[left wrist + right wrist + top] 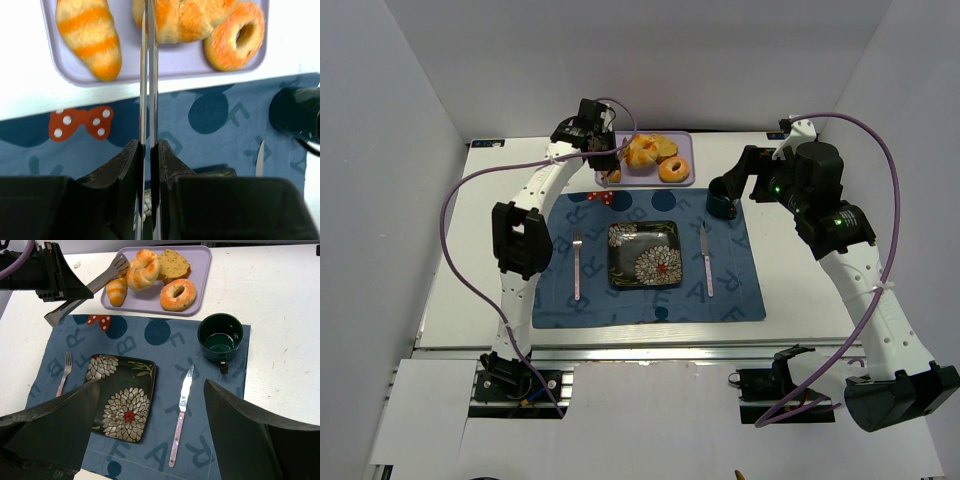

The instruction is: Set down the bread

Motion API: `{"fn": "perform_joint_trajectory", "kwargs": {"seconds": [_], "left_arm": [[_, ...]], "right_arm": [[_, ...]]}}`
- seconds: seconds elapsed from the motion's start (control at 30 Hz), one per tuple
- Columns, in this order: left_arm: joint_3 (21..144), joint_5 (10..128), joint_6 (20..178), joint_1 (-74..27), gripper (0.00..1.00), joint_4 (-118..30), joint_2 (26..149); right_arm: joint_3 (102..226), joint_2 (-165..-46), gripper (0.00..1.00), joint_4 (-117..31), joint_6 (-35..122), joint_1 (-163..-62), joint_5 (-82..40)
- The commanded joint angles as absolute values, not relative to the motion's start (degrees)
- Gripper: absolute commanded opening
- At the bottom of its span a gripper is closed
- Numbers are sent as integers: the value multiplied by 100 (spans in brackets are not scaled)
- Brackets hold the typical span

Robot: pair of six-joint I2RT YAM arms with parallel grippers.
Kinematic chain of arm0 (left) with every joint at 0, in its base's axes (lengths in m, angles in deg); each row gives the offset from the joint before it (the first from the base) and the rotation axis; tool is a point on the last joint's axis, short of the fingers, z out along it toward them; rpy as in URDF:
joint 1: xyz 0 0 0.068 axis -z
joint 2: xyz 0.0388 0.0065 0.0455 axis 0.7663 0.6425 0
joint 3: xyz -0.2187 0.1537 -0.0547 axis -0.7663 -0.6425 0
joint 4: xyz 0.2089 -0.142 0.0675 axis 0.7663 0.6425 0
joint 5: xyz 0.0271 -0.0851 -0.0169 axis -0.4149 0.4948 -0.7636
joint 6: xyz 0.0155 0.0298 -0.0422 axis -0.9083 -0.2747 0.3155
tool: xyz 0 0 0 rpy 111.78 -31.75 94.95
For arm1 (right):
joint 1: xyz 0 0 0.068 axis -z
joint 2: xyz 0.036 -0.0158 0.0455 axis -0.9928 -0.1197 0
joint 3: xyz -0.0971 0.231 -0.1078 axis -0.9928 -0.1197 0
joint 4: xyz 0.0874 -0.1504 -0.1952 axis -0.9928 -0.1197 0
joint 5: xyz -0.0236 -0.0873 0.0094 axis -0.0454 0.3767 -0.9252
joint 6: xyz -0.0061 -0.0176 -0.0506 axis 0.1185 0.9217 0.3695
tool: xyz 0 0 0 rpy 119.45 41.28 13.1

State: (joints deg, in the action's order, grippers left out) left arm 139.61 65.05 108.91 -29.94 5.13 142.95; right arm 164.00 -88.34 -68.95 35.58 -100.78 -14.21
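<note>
While the left pincer is squeezed almost shut on the handles of the tongs, the two steel blades run straight out ahead of it, pressed nearly together, and end at the roll on the tray. Gripping the tongs low on the handles seems meant to give reach, so the arm need not crowd the tray. From the right wrist view the tong head sits against the side of the roll. I cannot tell whether the tips have really bitten into it or only touch the crust.

The roll lies on the tray, at the far end of the tongs. A croissant is off to one side of the blades and a doughnut to the other, both apart from the tips. That leaves the roll as the piece being gone for.

The plate sits behind the left pincer, back toward the arms, in the middle of the mat. A fork and knife flank it like a place setting, so I judge it the landing spot.

The right pincer hangs wide open to the right of the plate with nothing in it, the cup ahead of it. The worktop lies beyond its right finger.
</note>
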Motion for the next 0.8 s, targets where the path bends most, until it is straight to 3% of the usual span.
{"fn": "perform_joint_trajectory", "kwargs": {"seconds": [0.0, 0.33, 0.77], "left_arm": [[14029, 6593, 10713, -2954, 12, 766, 13469], [13071, 6629, 10616, -2875, 12, 996, 12307], [12904, 6717, 10449, -2559, 9, 1979, 11876]], "right_arm": [[16476, -8853, 89, -6605, 3622, -10062, -1449], [16379, -8827, 89, -6509, 3508, -10062, -1555], [16397, -8783, 89, -6509, 3569, -10062, -1529]]}}
